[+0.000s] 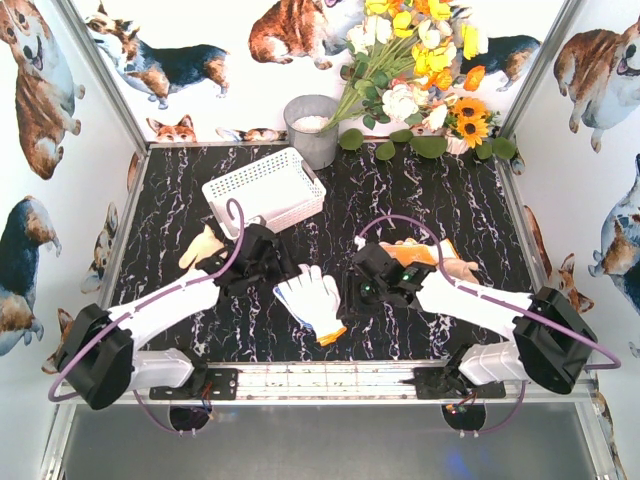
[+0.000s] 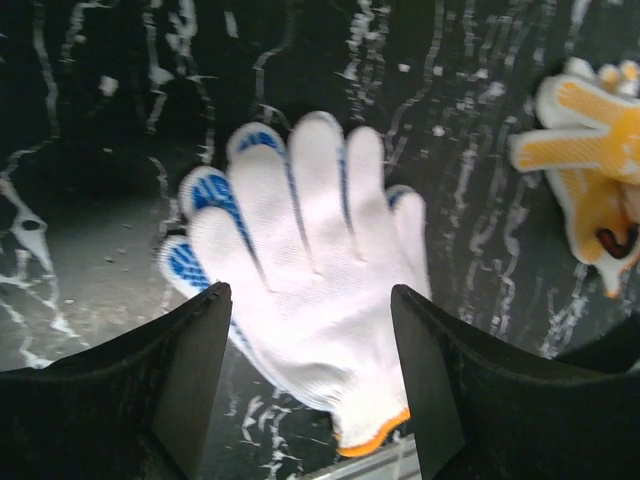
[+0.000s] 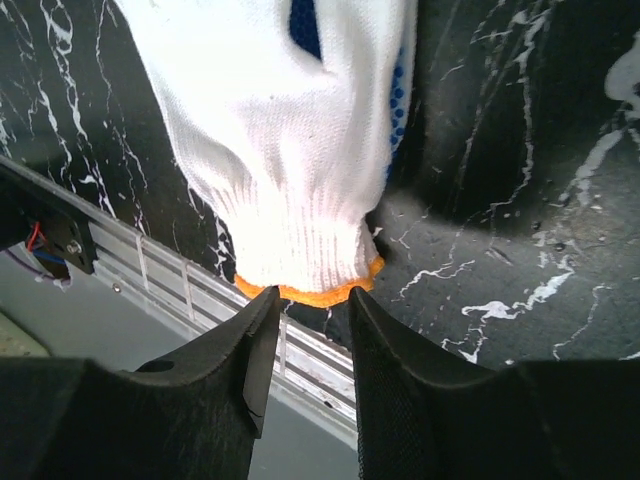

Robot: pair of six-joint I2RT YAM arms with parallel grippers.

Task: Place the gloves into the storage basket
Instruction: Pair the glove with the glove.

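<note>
Nearest you, the rail (image 1: 320,375) runs along the table (image 1: 450,200) edge, and just past it the white glove (image 1: 310,300) lies flat on the black marble between your two grippers. Its orange cuff (image 3: 305,290) points back at the rail, its blue-tipped fingers point away, and it is not in the basket. Your right gripper (image 3: 310,300) is at that cuff with its jaws only a narrow gap apart. The rail shows through the gap and nothing is in it, with the orange hem right at the tips; you can't tell whether it touches them. Your left gripper (image 2: 308,300) hovers over the same glove from the other side with its jaws spread wide. They are narrower than the glove's palm and hold nothing. A cream glove (image 1: 203,248) lies on the table left of the left gripper, partly hidden by the arm. A yellow glove (image 1: 440,255) with orange lies under your right arm, also partly hidden, and it shows at the right edge of the left wrist view. Beyond the left gripper the basket (image 1: 262,185) sits at an angle on the table, with no glove seen inside it. At the back edge a grey pot (image 1: 312,130) stands just beside the basket's far corner. The flowers (image 1: 420,50) are to its right in the far right corner.
</note>
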